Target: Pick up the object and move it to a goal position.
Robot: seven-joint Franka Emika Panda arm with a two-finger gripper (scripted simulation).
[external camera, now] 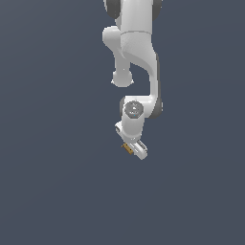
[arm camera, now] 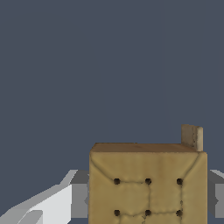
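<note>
The fingers (arm camera: 78, 199) show in the wrist view as grey pads on either side of one tan-brown block (arm camera: 148, 183), closed against its flanks and holding it. Two finger pads can be counted there, one at each side of the block, with a pale white part of the hand beside one of them. The block's face carries six dark dots that can be seen, in two rows of three, joined by faint seams; the frame edge cuts off the lower part of the face, so more dots may lie out of sight. A small tan tab stands up at one far corner of the block. Behind it lies only the plain blue-grey surface (arm camera: 109, 65).

In the exterior view there is one white arm (external camera: 136, 52), reaching down from the upper edge, where its base is cut off. The hand (external camera: 135, 143) at its end hides nearly all of the block: only a small tan sliver (external camera: 127, 148) peeks out at the hand's edge toward the exterior view's left. The fingers themselves cannot be told apart here.
</note>
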